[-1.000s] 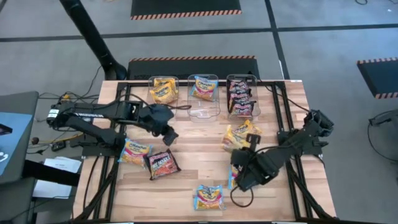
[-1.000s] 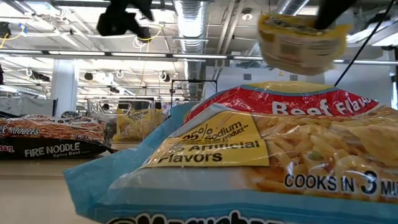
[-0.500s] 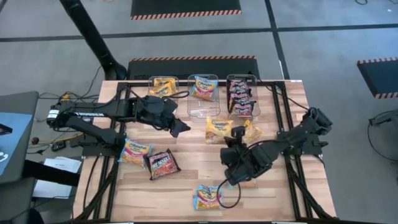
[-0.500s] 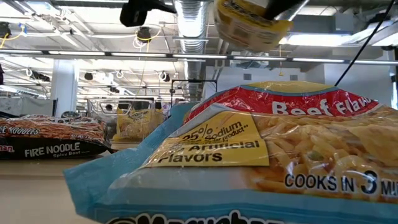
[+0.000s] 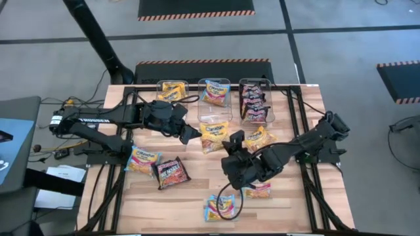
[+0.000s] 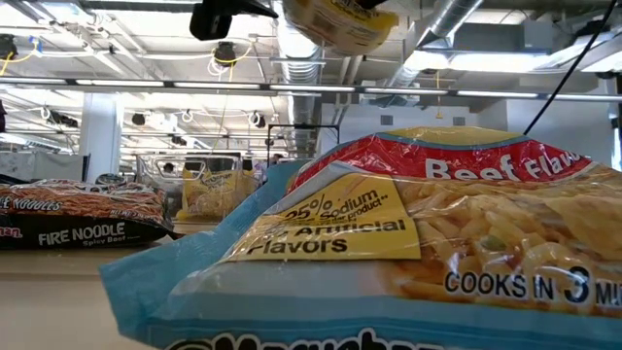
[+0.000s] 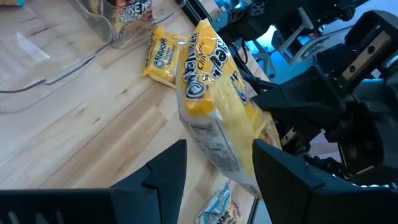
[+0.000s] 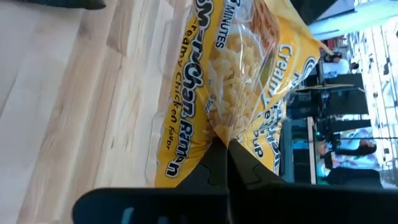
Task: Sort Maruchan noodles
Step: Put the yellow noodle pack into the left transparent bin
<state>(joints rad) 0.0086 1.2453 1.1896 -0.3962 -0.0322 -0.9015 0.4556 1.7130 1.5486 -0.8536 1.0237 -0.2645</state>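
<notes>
My right gripper [image 5: 227, 140] is shut on a yellow Maruchan packet [image 5: 213, 135] held above mid-table, also seen high in the low view [image 6: 340, 19]. My left gripper [image 5: 192, 134] stands open just left of that packet, its fingers [image 7: 163, 169] pointing at the packet's lower end [image 7: 217, 149]; I cannot tell if they touch. Loose packets lie flat on the table: a blue-and-orange one [image 5: 142, 159], a black-red one [image 5: 170, 172], a light blue one [image 5: 221, 206] and a yellow one [image 5: 258, 137]. My right gripper pinches the yellow packet at one edge [image 8: 214, 138] between its two fingers. The fingers come from the table's right, slanting a little downward. The packet is lifted clear of the table and stands out beyond the fingertips, toward the left gripper.
Three clear bins stand along the far edge: the left [image 5: 172, 92] with yellow packets, the middle [image 5: 215, 98] with a blue-and-yellow one, the right [image 5: 254, 99] with black-red ones. Another packet [image 5: 259, 190] lies under the right arm. Black frame rails [image 5: 308, 190] run along the table's sides.
My right gripper has carried the yellow packet from the table's right side toward the centre and the left gripper, rolling its wrist and tipping up on the way. My left gripper first rose a little and tipped up toward the right, then kept still, open throughout.
</notes>
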